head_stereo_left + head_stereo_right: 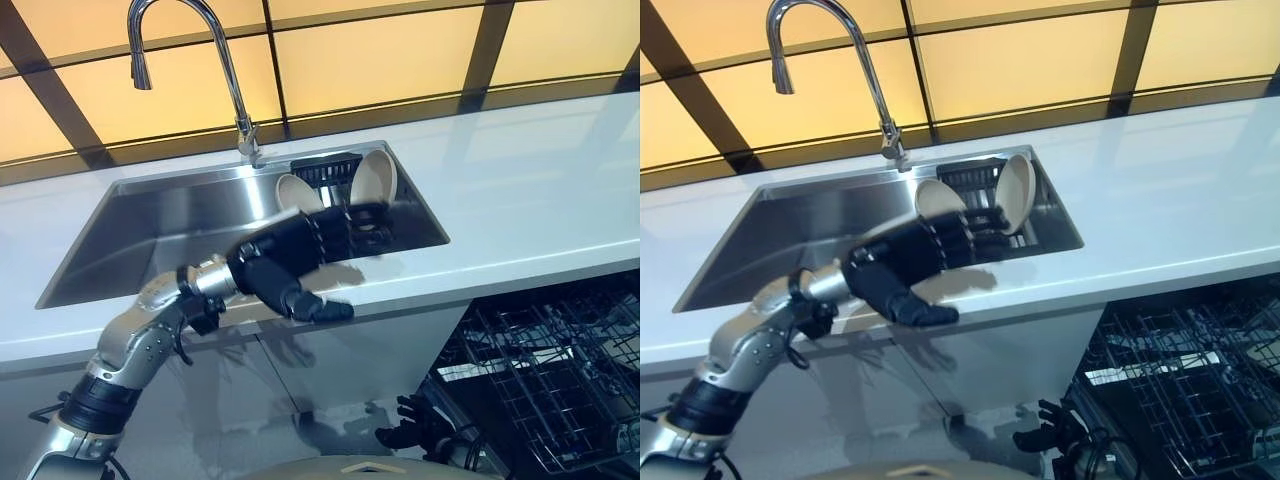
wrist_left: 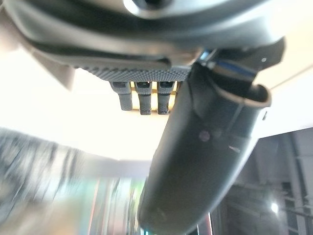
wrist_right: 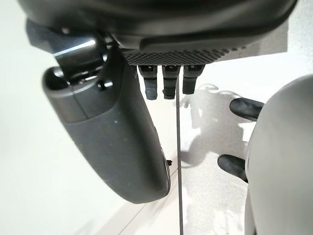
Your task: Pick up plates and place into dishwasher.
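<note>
Two beige plates stand upright in a black rack (image 1: 325, 172) at the right end of the sink: a smaller one (image 1: 297, 192) and a larger one (image 1: 374, 178). My left hand (image 1: 285, 258) reaches over the sink's front rim, open, with straight fingers stretched out in the air above the sink, in front of the plates. Its thumb (image 2: 195, 161) sticks out over the counter edge. It holds nothing. My right hand (image 1: 405, 425) hangs low by the floor, left of the dishwasher, open and empty, thumb (image 3: 122, 137) spread.
The steel sink (image 1: 170, 220) is set in a white counter (image 1: 540, 190), with a tall curved faucet (image 1: 235, 90) behind it. The dishwasher stands open at lower right, its dark wire rack (image 1: 560, 370) pulled out below the counter edge.
</note>
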Robot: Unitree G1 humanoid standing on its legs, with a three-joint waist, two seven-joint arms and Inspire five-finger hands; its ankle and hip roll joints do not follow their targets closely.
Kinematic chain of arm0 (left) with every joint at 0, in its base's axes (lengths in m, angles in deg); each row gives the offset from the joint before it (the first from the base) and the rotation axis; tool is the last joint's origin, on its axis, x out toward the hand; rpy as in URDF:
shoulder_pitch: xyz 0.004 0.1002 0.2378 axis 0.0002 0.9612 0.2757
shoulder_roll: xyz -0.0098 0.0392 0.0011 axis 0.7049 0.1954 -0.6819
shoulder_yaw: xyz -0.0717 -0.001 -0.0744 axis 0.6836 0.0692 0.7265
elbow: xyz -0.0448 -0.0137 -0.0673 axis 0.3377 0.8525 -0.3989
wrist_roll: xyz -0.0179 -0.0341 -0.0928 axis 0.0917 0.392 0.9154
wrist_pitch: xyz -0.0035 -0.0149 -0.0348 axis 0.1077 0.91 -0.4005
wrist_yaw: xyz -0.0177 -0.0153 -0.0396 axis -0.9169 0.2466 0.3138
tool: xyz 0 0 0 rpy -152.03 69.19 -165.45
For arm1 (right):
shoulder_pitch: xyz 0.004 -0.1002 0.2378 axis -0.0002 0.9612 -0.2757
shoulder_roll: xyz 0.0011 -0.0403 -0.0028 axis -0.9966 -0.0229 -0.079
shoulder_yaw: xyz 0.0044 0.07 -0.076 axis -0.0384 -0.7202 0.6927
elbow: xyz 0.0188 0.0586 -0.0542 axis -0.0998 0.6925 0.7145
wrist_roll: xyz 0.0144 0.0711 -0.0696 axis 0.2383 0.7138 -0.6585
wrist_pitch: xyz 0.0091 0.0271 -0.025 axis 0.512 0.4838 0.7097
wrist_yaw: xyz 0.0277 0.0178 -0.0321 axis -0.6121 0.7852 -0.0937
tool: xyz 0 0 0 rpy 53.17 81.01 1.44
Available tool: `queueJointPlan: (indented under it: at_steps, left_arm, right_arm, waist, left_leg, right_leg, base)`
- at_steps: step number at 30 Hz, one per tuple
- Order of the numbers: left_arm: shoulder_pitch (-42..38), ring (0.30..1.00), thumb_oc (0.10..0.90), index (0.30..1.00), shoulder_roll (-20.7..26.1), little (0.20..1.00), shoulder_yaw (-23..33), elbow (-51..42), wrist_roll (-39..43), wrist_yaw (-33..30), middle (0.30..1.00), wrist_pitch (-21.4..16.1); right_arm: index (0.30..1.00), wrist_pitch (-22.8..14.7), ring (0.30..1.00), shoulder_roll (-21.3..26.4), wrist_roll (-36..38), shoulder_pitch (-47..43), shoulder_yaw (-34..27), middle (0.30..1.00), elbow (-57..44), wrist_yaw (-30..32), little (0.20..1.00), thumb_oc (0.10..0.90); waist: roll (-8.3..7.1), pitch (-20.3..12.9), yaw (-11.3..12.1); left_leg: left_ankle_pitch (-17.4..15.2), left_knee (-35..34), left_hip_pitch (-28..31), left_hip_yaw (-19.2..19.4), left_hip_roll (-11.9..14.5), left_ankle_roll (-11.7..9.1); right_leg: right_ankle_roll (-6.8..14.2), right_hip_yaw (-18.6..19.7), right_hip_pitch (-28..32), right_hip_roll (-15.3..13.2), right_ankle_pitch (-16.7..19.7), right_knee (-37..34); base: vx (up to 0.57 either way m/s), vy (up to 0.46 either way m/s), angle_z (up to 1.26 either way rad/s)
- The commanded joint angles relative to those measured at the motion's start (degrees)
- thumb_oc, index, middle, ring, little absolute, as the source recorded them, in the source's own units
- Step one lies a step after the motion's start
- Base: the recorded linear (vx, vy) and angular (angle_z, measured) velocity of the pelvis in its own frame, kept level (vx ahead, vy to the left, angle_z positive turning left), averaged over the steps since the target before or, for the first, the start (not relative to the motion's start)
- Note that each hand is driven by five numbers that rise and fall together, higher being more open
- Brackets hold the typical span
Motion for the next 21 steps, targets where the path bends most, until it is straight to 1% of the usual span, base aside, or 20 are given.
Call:
queueJointPlan:
  at_steps: [1, 3, 4, 6, 7, 8, 9, 10, 11, 12, 13, 14, 15, 16, 17, 18, 20, 21]
  left_arm:
    - [-13.99, 0.9, 0.8, 0.9, 4.74, 0.9, 8.94, 3.57, -3.33, -10.05, 0.9, -14.7]
    - [-15.24, 0.9, 0.8, 0.9, 5.88, 0.9, 9.07, 4.61, -6.0, -11.78, 0.9, -15.99]
    - [-19.31, 0.9, 0.8, 0.9, 10.34, 0.9, 9.0, 7.53, -14.97, -19.11, 0.9, -20.67]
    - [-24.35, 0.9, 0.8, 0.9, 15.87, 0.9, 8.13, 12.09, -26.59, -25.54, 0.9, -25.31]
    - [-25.55, 0.9, 0.8, 0.9, 16.97, 0.9, 7.59, 13.16, -28.04, -26.79, 0.9, -25.95]
    - [-29.49, 0.9, 0.8, 0.9, 20.47, 0.9, 5.95, 16.72, -29.19, -29.6, 0.9, -26.42]
    - [-31.72, 0.9, 0.8, 0.9, 22.49, 0.9, 5.14, 18.29, -34.82, -32.3, 0.9, -26.84]
    - [-33.36, 0.9, 0.8, 0.9, 25.08, 0.9, 3.77, 19.82, -39.74, -35.82, 0.9, -28.27]
    - [-34.12, 0.9, 0.8, 0.9, 25.75, 0.9, 3.0, 20.44, -40.84, -36.57, 0.9, -28.6]
    - [-36.32, 0.9, 0.8, 0.9, 28.29, 0.9, 0.27, 22.46, -41.66, -38.68, 0.9, -29.13]
    - [-38.04, 0.9, 0.8, 0.9, 29.55, 0.9, -0.88, 23.24, -44.15, -39.39, 0.9, -28.78]
    - [-39.05, 0.9, 0.8, 0.9, 31.08, 0.9, -1.67, 23.83, -50.83, -41.38, 0.9, -28.85]
    - [-40.88, 0.9, 0.8, 0.9, 33.99, 0.9, -4.86, 25.76, -57.37, -45.51, 0.9, -30.34]
    - [-45.37, 0.9, 0.8, 0.9, 37.52, 0.9, -10.21, 27.69, -63.86, -48.89, 0.9, -31.35]
    - [-47.54, 0.9, 0.8, 0.9, 38.5, 0.9, -12.75, 28.15, -67.13, -50.72, 0.9, -31.75]
    - [-50.37, 0.9, 0.8, 0.9, 39.91, 0.9, -16.15, 27.96, -68.64, -51.52, 0.9, -31.53]
    - [-52.43, 0.9, 0.8, 0.9, 40.51, 0.9, -18.46, 27.49, -70.71, -52.1, 0.9, -31.39]
    - [-54.8, 0.9, 0.8, 0.9, 41.08, 0.9, -22.15, 25.88, -78.79, -52.88, 0.9, -31.6]
  right_arm:
    - [0.9, -0.5, 0.9, -1.22, 0.72, 0.83, 1.83, 0.9, 1.44, -0.16, 0.9, 0.8]
    - [0.9, -0.37, 0.9, -1.12, 0.89, 0.53, 1.99, 0.9, 1.57, -0.24, 0.9, 0.8]
    - [0.9, 0.47, 0.9, -0.71, 1.48, -0.19, 2.57, 0.9, 1.59, -0.36, 0.9, 0.8]
    - [0.9, 0.64, 0.9, -0.19, 2.09, -0.89, 3.23, 0.9, 2.43, -0.61, 0.9, 0.8]
    - [0.9, 0.62, 0.9, -0.16, 2.19, -1.09, 3.35, 0.9, 2.67, -0.69, 0.9, 0.8]
    - [0.9, 0.4, 0.9, 0.31, 2.43, -1.43, 3.8, 0.9, 3.49, -1.09, 0.9, 0.8]
    - [0.9, 0.19, 0.9, 0.62, 2.47, -1.83, 3.77, 0.9, 4.18, -1.54, 0.9, 0.8]
    - [0.9, 0.1, 0.9, 0.82, 2.4, -2.01, 3.83, 0.9, 4.52, -1.68, 0.9, 0.8]
    - [0.9, 0.09, 0.9, 0.74, 2.39, -2.07, 3.84, 0.9, 4.58, -1.69, 0.9, 0.8]
    - [0.9, 0.27, 0.9, 0.85, 2.34, -2.04, 4.16, 0.9, 4.44, -1.6, 0.9, 0.8]
    - [0.9, 0.03, 0.9, 1.05, 2.45, -2.16, 4.13, 0.9, 4.84, -1.91, 0.9, 0.8]
    - [0.9, -0.08, 0.9, 1.28, 2.46, -2.24, 4.18, 0.9, 5.12, -2.08, 0.9, 0.8]
    - [0.9, -0.01, 0.9, 1.33, 2.03, -2.16, 4.17, 0.9, 5.14, -1.95, 0.9, 0.8]
    - [0.9, -0.65, 0.9, 1.84, 1.67, -2.01, 4.3, 0.9, 5.86, -2.15, 0.9, 0.8]
    - [0.9, -0.88, 0.9, 1.92, 1.52, -1.91, 4.22, 0.9, 6.06, -2.17, 0.9, 0.8]
    - [0.9, -1.01, 0.9, 2.1, 1.22, -1.75, 4.21, 0.9, 6.16, -2.13, 0.9, 0.8]
    - [0.9, -1.2, 0.9, 2.17, 1.03, -1.69, 4.08, 0.9, 6.37, -2.25, 0.9, 0.8]
    - [0.9, -1.8, 0.9, 2.3, 0.44, -1.59, 3.79, 0.9, 6.93, -2.49, 0.9, 0.8]
  waist:
    - [-0.87, -1.88, 0.83]
    - [-0.81, -1.96, 0.81]
    - [-0.57, -2.32, 0.71]
    - [-0.25, -2.72, 0.48]
    - [-0.25, -2.76, 0.46]
    - [0.0, -3.03, 0.26]
    - [0.12, -3.15, 0.23]
    - [0.39, -3.25, 0.2]
    - [0.34, -3.26, 0.21]
    - [0.52, -3.38, 0.05]
    - [0.51, -3.39, 0.08]
    - [0.69, -3.43, 0.0]
    - [0.96, -3.49, -0.12]
    - [1.37, -3.53, -0.47]
    - [1.41, -3.54, -0.51]
    - [1.63, -3.62, -0.69]
    - [1.63, -3.63, -0.75]
    - [1.77, -3.71, -0.95]
  left_leg:
    - [-8.07, 0.41, 1.34, 5.74, -4.06, 3.24]
    - [-8.06, 0.41, 1.32, 5.81, -4.05, 3.21]
    - [-8.03, 0.41, 1.22, 6.13, -4.0, 3.03]
    - [-8.08, 0.41, 1.14, 6.55, -3.95, 2.89]
    - [-8.08, 0.41, 1.11, 6.63, -3.94, 2.86]
    - [-8.13, 0.41, 1.07, 7.01, -3.88, 2.75]
    - [-8.16, 0.41, 1.01, 7.29, -3.8, 2.65]
    - [-8.15, 0.41, 0.98, 7.4, -3.8, 2.64]
    - [-8.15, 0.41, 0.96, 7.41, -3.8, 2.64]
    - [-8.16, 0.41, 0.94, 7.46, -3.85, 2.68]
    - [-8.19, 0.41, 0.95, 7.56, -3.83, 2.64]
    - [-8.21, 0.41, 1.0, 7.69, -3.8, 2.62]
    - [-8.22, 0.41, 1.07, 7.75, -3.83, 2.66]
    - [-8.29, 0.41, 1.21, 8.02, -3.81, 2.65]
    - [-8.35, 0.41, 1.3, 8.13, -3.81, 2.66]
    - [-8.43, 0.41, 1.35, 8.33, -3.79, 2.69]
    - [-8.48, 0.41, 1.41, 8.43, -3.8, 2.71]
    - [-8.54, 0.41, 1.52, 8.41, -3.86, 2.7]
  right_leg:
    - [1.52, 3.37, 1.57, 1.84, -5.53, 0.35]
    - [1.49, 3.37, 1.57, 1.86, -5.55, 0.35]
    - [1.53, 3.31, 1.48, 1.93, -5.6, 0.35]
    - [1.6, 3.3, 1.39, 1.97, -5.69, 0.35]
    - [1.62, 3.29, 1.36, 1.97, -5.69, 0.35]
    - [1.7, 3.26, 1.29, 1.96, -5.73, 0.35]
    - [1.69, 3.33, 1.22, 1.99, -5.75, 0.35]
    - [1.75, 3.43, 1.15, 2.01, -5.72, 0.35]
    - [1.78, 3.45, 1.13, 2.03, -5.7, 0.35]
    - [1.85, 3.53, 1.07, 2.03, -5.67, 0.35]
    - [1.79, 3.55, 1.1, 2.04, -5.73, 0.35]
    - [1.78, 3.62, 1.13, 2.06, -5.74, 0.35]
    - [1.93, 3.72, 1.15, 2.07, -5.65, 0.35]
    - [2.08, 3.77, 1.21, 2.07, -5.58, 0.35]
    - [2.13, 3.78, 1.28, 2.07, -5.57, 0.35]
    - [2.24, 3.78, 1.3, 2.04, -5.52, 0.35]
    - [2.29, 3.86, 1.31, 2.05, -5.48, 0.35]
    - [2.42, 4.03, 1.32, 2.07, -5.41, 0.35]
  base:
    - [0.0, -0.014, 0.04]
    - [0.0, -0.009, 0.08]
    - [0.0, -0.009, 0.07]
    - [0.0, 0.0, 0.0]
    - [0.0, 0.0, 0.0]
    - [0.0, 0.0, 0.0]
    - [0.0, 0.0, 0.0]
    - [0.0, 0.0, 0.0]
    - [0.0, 0.0, 0.0]
    - [0.0, 0.0, 0.0]
    - [0.0, 0.0, 0.0]
    - [0.0, 0.0, 0.0]
    - [0.0, 0.0, 0.0]
    - [0.0, 0.0, 0.0]
    - [0.0, 0.0, 0.0]
    - [0.0, 0.0, 0.0]
    - [0.0, 0.0, 0.0]
    - [0.0, 0.0, 0.0]
